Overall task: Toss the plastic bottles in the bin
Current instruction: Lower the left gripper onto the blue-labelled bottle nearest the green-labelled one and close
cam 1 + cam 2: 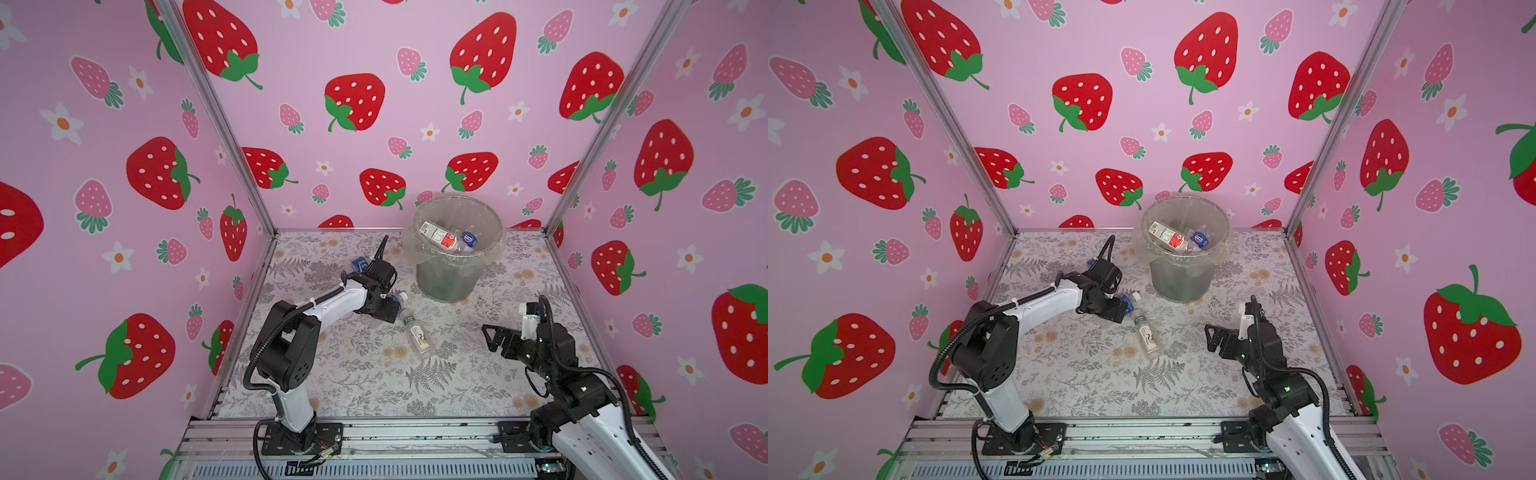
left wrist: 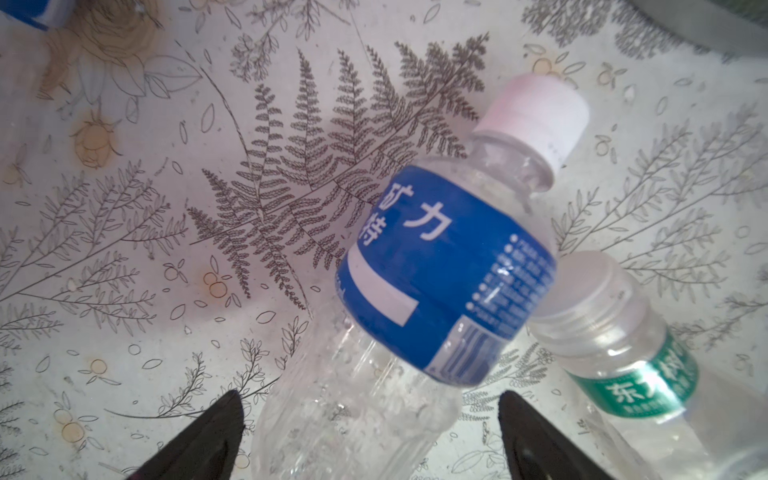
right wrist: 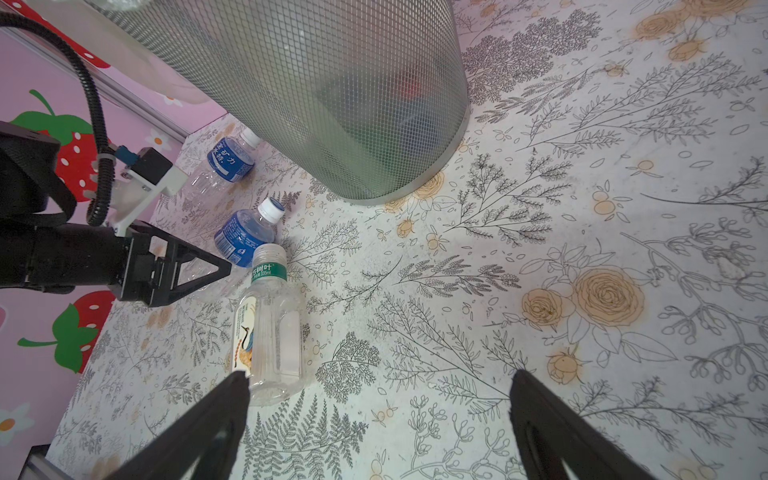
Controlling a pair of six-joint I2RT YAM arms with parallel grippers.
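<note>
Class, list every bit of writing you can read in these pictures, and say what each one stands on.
"东方树叶": green band of the green-banded bottle.
"矿力": label of the blue bottle beside it.
"宝矿力": faint, on the label of the blue bottle by the bin.
Too small or blurred to read: the fine print on these labels, and the labels of the bottles inside the bin, whose mesh wall carries no writing.

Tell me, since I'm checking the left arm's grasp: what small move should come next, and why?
Probably close the left gripper on the blue-label bottle: its open jaws straddle the bottle's clear body, which lies on the table, while the green-label bottle lies just outside them.
</note>
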